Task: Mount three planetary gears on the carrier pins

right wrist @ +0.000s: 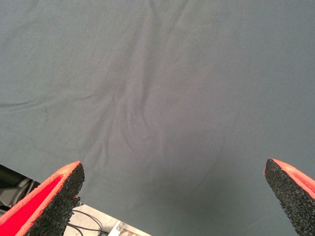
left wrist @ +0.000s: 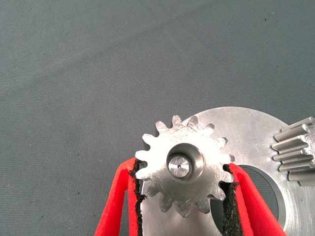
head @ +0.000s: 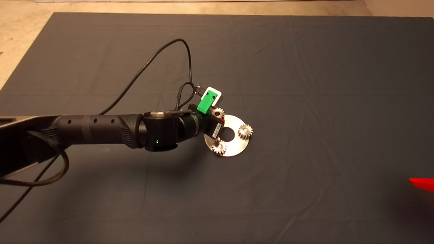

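Note:
The shiny round disc (head: 234, 145) with a large central hole lies mid-mat. Three small toothed gears sit on it: one at the far left (head: 217, 112), one at the right (head: 244, 131), one at the near left (head: 219, 147). My left gripper (head: 217, 118) reaches in from the left and is shut on the far-left gear (left wrist: 184, 169); both black pads (left wrist: 230, 194) touch its teeth. A carrier pin (left wrist: 178, 166) shows inside that gear's bore. Another gear (left wrist: 298, 152) stands on the disc (left wrist: 246, 130) beside it. My right gripper (head: 422, 183) waits at the lower right edge, open (right wrist: 174, 174).
A black cable (head: 183, 51) loops from the left arm (head: 101, 128) over the mat behind the disc. Bare floor (head: 20, 30) borders the mat (head: 305, 67) at the far and left sides. Past the mat's edge the right wrist view shows a cable and a pale surface (right wrist: 93, 221).

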You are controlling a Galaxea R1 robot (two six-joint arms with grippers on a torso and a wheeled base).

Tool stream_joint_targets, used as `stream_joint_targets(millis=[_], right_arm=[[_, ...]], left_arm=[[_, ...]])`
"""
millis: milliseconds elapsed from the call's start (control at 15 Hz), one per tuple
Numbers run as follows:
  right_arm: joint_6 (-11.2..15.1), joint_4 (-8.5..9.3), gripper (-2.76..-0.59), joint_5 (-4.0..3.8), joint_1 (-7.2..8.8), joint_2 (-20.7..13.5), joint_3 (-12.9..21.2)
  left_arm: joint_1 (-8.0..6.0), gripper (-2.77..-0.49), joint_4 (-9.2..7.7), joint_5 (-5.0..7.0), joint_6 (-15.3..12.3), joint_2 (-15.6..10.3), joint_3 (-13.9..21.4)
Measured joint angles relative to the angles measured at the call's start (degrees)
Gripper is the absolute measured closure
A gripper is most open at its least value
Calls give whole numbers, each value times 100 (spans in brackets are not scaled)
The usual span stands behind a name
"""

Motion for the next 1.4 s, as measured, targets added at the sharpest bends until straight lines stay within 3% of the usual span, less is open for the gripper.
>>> stream_joint_targets(millis=[867, 1000, 1133, 1267, 1400], right_arm=[[2, 17, -273, -2, 32, 4, 0], [2, 17, -273, -4, 34, 2, 0], [1, 17, -273, -26, 32, 5, 0], [0, 24, -273, -28, 33, 12, 0], [0, 91, -273, -61, 32, 97, -1]], left_arm=[[-3, -131, -5, -13, 0, -33, 23], [-27, -131, -139, 58, 2, -46, 72], [-119, -131, -332, 412, 5, -93, 278], [-221, -135, -511, 955, 81, -110, 550], [-375, -149, -925, 1472, 264, -118, 791]])
